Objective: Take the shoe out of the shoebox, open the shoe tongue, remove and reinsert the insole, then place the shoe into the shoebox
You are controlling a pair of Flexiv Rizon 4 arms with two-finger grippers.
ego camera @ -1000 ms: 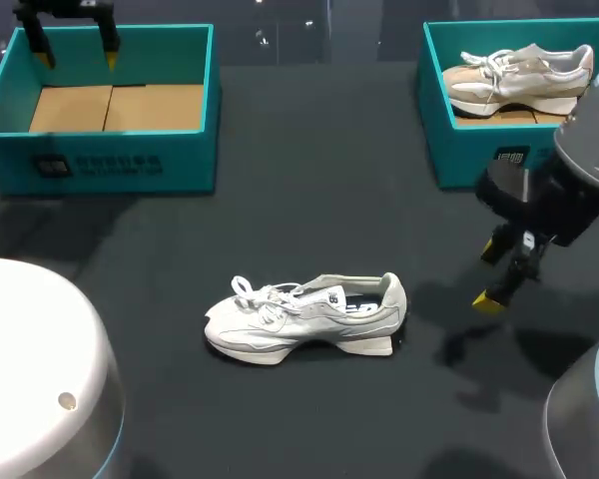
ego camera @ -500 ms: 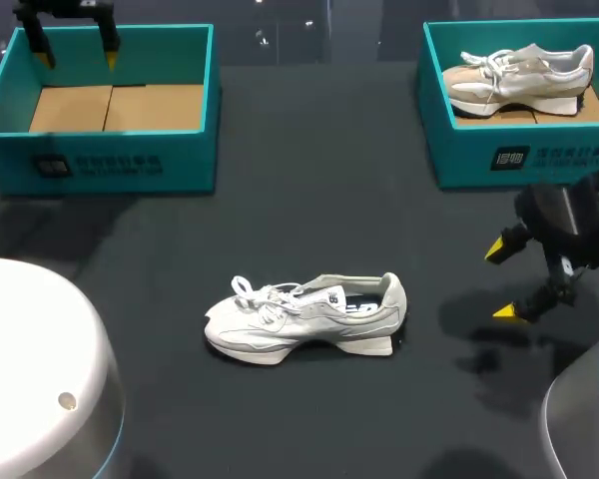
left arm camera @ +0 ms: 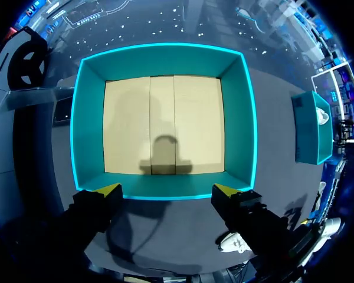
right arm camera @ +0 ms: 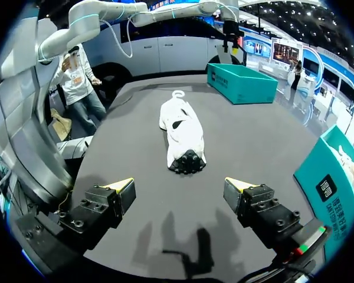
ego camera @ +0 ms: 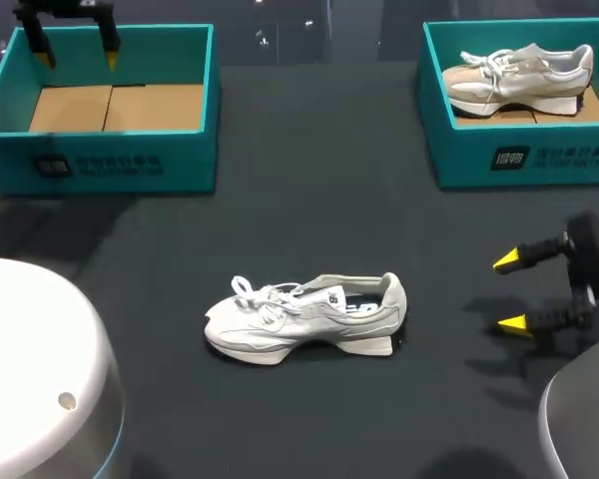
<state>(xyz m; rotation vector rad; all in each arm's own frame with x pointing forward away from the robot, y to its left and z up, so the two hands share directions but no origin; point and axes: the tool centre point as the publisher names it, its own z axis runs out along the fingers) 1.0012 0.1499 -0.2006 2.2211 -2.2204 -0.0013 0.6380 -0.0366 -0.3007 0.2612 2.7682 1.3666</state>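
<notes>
Two teal cardboard boxes with plain brown floors are set at the far corners of the dark, matte desk. The left shoebox is seen with nothing in it. The right shoebox is filled by a second shoe, pale with beige panels.

One pale grey-white shoe is found on the open middle of the desk, somewhat toward the near edge. Its toe is turned to the left edge and its heel to the right. A thick wedge sole, loose looped laces and a dark inside are shown.

The left gripper is held above the left shoebox, its yellow tips spread wide with nothing between them. The right gripper is held near the right edge, level with the shoe and well apart from it. Its fingers are spread wide and empty, pointed toward the heel.

Bare dark surface is left all around the shoe, and between it and both boxes.
</notes>
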